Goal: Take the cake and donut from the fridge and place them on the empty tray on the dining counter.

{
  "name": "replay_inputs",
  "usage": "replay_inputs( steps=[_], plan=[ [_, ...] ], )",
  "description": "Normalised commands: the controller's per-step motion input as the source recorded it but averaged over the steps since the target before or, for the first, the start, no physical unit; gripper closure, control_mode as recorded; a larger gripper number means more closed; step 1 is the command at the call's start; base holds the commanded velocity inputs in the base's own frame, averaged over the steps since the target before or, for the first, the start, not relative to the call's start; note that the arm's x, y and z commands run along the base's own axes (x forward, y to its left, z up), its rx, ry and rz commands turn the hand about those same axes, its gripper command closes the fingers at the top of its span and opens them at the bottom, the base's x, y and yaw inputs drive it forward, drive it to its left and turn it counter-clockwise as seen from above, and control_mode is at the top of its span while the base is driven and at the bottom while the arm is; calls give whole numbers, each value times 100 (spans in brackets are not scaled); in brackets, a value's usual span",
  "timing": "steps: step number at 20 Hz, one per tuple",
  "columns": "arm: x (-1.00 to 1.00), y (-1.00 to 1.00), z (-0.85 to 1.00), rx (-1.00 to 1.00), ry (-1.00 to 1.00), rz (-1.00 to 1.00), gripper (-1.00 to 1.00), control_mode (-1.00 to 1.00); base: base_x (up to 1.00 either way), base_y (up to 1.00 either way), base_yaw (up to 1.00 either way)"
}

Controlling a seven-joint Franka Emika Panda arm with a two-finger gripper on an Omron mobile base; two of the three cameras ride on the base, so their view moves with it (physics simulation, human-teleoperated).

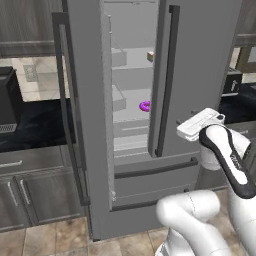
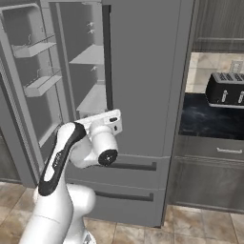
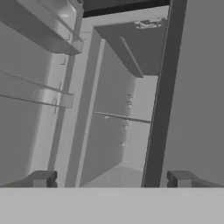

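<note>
White robot arm with dark joints nearest, rising from the floor of beige tiles (image 1: 55,235). Two-finger gripper (image 3: 111,178) at the arm's end, fingers spread wide apart and empty, aimed into the opening of the tall grey steel French-door fridge (image 1: 200,75). Small dark fingertips (image 3: 41,178) either side of the closed right door's long dark bar handle (image 3: 159,96) in the hand view. Left fridge door swung open, with clear door bins (image 2: 40,81) on its inner side; right door shut. Two lower drawers (image 1: 155,172) with dark bar pulls, closed. Inside, on a middle shelf near its front right edge, small ring donut with bright purple-pink frosting (image 1: 145,106), partly hidden by the right door. One shelf higher, further back, small wedge of cake with white icing and coloured layers (image 1: 150,56), also at the shelf's right edge. Left of the fridge, glossy black marbled worktop (image 1: 35,125) over grey cabinets. Right of the fridge, black toaster (image 2: 225,89) on the worktop's back edge. No readable writing or labels; faint marking on the arm's dark forearm too blurred to read.
</note>
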Motion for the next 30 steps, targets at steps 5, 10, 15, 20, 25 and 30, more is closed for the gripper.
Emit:
replay_inputs(
  steps=[5, 10, 15, 20, 25, 30],
  plan=[
    [59, 4, 0, 9, -2, -13, -100, -100, 0, 0, 0],
    [55, 0, 0, 8, 0, -11, -100, -100, 0, 0, 0],
    [47, -11, 0, 6, 0, -3, -100, -100, 0, 0, 0],
    [33, -42, 0, 5, 0, 4, -100, -100, 0, 0, 0],
    [31, -51, 0, 3, 0, 7, -100, -100, 0, 0, 0],
    [13, -13, 2, 1, 0, 9, -100, -100, 0, 0, 0]
  ],
)
